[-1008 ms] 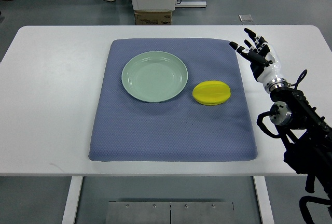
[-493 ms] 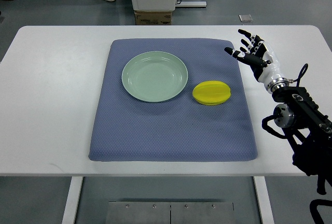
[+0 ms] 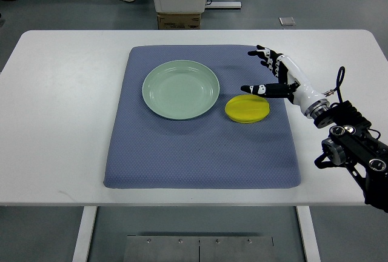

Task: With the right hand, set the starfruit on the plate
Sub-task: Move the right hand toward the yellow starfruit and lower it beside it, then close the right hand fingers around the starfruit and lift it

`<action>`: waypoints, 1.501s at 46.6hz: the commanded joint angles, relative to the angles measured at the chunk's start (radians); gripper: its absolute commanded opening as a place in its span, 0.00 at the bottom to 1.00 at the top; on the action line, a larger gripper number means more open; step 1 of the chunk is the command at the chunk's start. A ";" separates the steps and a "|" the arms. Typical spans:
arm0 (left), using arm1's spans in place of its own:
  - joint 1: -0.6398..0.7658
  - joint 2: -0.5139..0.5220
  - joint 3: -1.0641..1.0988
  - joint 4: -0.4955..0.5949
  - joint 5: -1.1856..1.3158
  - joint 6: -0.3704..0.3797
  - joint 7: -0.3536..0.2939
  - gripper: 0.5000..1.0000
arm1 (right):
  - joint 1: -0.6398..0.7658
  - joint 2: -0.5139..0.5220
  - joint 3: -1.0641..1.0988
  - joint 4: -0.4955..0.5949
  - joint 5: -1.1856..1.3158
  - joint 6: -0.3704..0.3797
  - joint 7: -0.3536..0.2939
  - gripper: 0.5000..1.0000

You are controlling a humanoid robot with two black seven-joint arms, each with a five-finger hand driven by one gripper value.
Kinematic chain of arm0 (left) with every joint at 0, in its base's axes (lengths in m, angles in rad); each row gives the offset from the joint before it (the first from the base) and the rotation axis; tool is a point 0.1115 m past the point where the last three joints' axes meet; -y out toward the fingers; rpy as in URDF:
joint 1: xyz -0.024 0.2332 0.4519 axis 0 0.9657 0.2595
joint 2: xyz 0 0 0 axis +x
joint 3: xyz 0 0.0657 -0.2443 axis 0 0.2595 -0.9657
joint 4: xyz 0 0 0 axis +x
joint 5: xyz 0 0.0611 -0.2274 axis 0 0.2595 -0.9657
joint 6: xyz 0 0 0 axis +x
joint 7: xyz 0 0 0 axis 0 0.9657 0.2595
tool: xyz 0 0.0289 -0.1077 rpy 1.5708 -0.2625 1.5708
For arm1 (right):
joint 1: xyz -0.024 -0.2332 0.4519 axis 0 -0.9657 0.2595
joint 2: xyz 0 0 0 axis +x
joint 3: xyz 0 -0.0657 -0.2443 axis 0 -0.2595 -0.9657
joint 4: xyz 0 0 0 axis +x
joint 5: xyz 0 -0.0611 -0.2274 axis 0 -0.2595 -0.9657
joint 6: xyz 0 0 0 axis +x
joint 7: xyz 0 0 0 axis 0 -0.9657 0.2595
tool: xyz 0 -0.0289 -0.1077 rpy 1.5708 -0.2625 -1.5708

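— Yellow and glossy, the starfruit (image 3: 248, 108) we see is a flattened oval with soft ridges running along it. Where does it lie?

— On the blue-grey mat (image 3: 200, 147), a dimpled fabric square with rounded corners, just right of the plate (image 3: 180, 89) and apart from its rim. We read the plate as smooth pale green, round, with a shallow raised edge.

— And our right hand (image 3: 274, 76)?

— It hangs above the mat's far right part, just beyond the fruit. We see black-and-white jointed fingers (image 3: 260, 52) fanned apart with the thumb stretched toward the fruit's far edge, gripping nothing.

— What lies under the mat?

— We make out a plain white table (image 3: 60, 110), matte and flat, and past its far edge a cardboard box (image 3: 179, 20) on grey floor.
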 commanded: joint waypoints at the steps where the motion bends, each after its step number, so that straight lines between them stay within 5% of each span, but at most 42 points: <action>1: 0.000 0.000 0.000 0.000 0.000 0.000 0.000 1.00 | 0.003 -0.015 -0.038 0.015 -0.006 -0.002 0.001 1.00; 70: 0.000 0.000 0.000 0.000 0.000 0.000 0.000 1.00 | 0.066 -0.073 -0.271 -0.035 -0.144 -0.062 0.056 0.96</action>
